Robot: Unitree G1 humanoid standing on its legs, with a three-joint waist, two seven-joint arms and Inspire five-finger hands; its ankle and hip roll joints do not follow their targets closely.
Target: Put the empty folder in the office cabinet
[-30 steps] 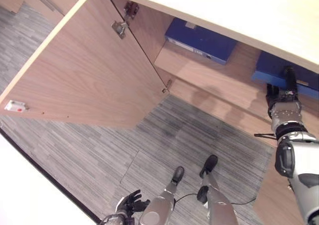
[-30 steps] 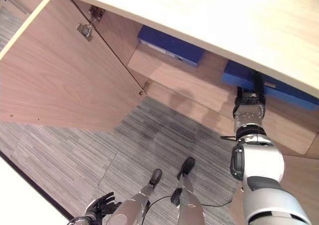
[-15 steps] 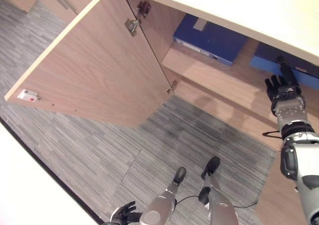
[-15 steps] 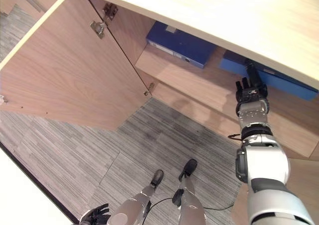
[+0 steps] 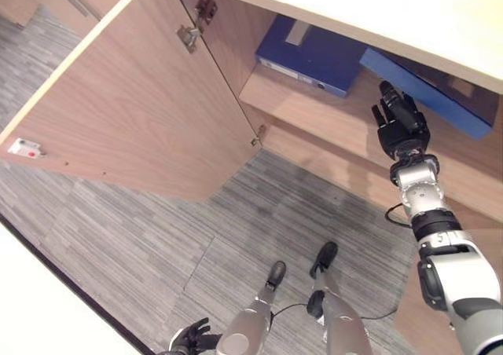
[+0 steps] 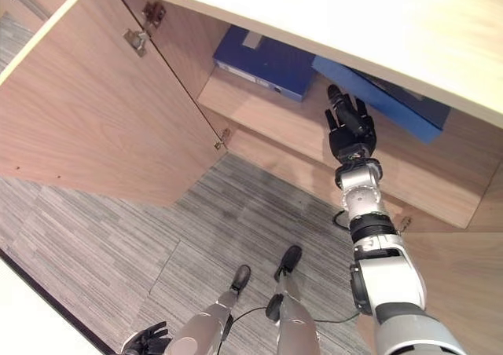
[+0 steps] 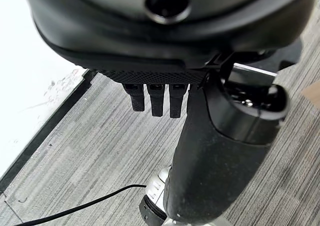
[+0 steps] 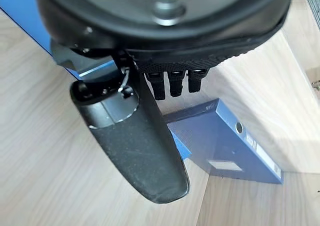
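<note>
Since a moment ago our right hand [image 5: 402, 127] has left the folder [image 5: 428, 94], fingers straight and released. We judge the folder placed on the cabinet shelf [image 5: 314, 115], tilted near its right edge.

Down in the open cabinet, the pale wooden shelf [image 5: 314, 111] carries two blue folders. The darker folder [image 5: 310, 54] lies flat at the left end of the shelf, near the hinged side wall, its spine with a white label facing out toward the front edge. To its right sits the lighter blue folder [image 5: 428, 96], tilted, its near corner overlapping the first one. A broad strip of bare wood runs along the shelf's front. Below, grey striped carpet [image 5: 141, 237] covers the floor in front of the cabinet.
</note>
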